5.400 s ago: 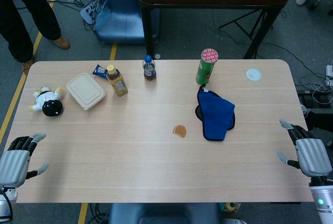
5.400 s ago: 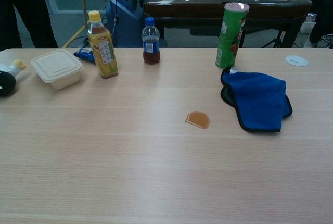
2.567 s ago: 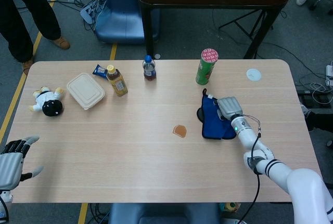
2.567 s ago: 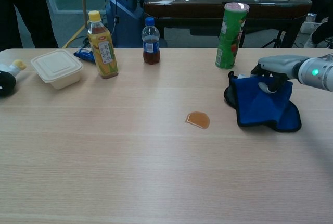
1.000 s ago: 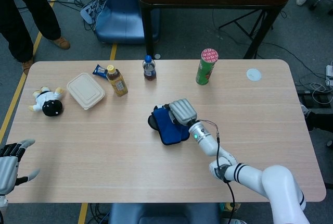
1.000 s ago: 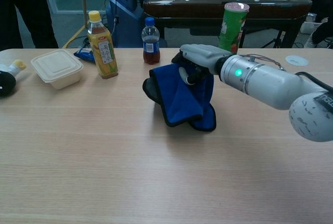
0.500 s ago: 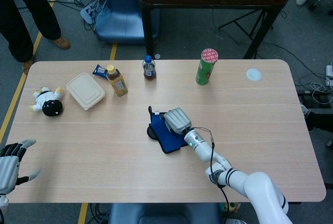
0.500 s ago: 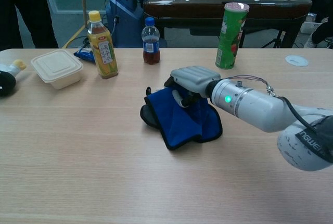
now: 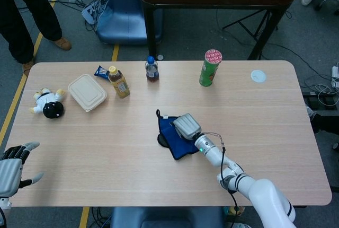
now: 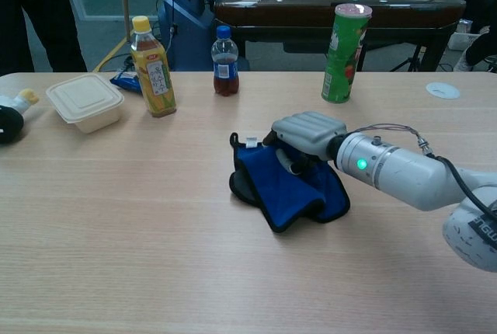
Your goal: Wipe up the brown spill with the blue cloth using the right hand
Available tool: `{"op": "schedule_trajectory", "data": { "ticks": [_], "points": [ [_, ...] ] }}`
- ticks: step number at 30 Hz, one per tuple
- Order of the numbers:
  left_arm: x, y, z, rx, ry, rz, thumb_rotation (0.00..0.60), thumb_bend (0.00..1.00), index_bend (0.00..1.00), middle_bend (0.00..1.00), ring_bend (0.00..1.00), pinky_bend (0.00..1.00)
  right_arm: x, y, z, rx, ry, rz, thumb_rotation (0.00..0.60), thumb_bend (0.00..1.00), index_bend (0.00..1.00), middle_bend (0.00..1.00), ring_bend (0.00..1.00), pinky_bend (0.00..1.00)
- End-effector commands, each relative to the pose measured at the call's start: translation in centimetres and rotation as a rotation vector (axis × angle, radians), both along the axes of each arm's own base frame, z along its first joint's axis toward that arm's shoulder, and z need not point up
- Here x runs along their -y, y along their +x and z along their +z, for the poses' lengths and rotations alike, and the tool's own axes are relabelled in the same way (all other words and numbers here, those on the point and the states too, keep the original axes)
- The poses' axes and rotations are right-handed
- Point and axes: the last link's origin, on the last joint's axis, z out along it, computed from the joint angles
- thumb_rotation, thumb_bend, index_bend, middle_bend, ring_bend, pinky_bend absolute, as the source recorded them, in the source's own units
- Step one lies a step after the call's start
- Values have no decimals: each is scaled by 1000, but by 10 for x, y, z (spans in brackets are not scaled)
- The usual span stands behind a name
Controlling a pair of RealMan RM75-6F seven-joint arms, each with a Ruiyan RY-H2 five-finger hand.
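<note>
The blue cloth [image 9: 172, 137] [image 10: 286, 188] lies bunched flat on the table near its middle. My right hand [image 9: 187, 126] [image 10: 306, 136] presses down on the cloth's right part, fingers curled onto the fabric. The brown spill is hidden; the cloth covers the spot where it was. My left hand [image 9: 11, 168] rests open off the table's front left corner, holding nothing; the chest view does not show it.
Along the back of the wooden table [image 9: 95, 148] stand a green can [image 9: 210, 67] [image 10: 343, 52], a small dark bottle [image 9: 152, 69] [image 10: 225, 61], a yellow bottle [image 9: 118, 81] [image 10: 152, 67] and a white lunch box [image 9: 87, 92] [image 10: 85, 102]. A plush toy [image 9: 48, 103] lies far left.
My right hand has slid the cloth toward the left and toward me over the spill spot. The left hand has not moved.
</note>
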Motion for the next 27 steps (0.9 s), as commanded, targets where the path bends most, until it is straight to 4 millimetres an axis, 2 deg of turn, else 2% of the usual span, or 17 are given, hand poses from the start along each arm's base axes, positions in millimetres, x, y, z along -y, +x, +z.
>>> {"op": "schedule_trajectory", "data": {
  "ticks": [1, 6, 13, 20, 27],
  "points": [
    [0, 0, 1, -1, 1, -1, 600, 127, 223, 223, 206, 160, 6, -2, 5, 2, -20, -16, 600, 734, 624, 566, 493, 701],
    [2, 0, 2, -4, 2, 3, 600, 127, 223, 223, 206, 160, 19, -1, 10, -6, -50, -44, 600, 735, 624, 566, 493, 681],
    [5, -3, 8, -9, 18, 18, 600, 127, 223, 223, 206, 160, 26, 22, 3, 38, -44, -54, 600, 730, 624, 566, 493, 673],
    [7, -3, 9, -7, 23, 18, 600, 127, 223, 223, 206, 160, 10, 36, -10, 44, 8, 29, 600, 727, 623, 566, 493, 671],
    [7, -2, 7, -1, 18, 9, 600, 127, 224, 223, 206, 160, -10, 19, -4, 44, 32, 109, 600, 726, 624, 566, 493, 671]
  ]
}}
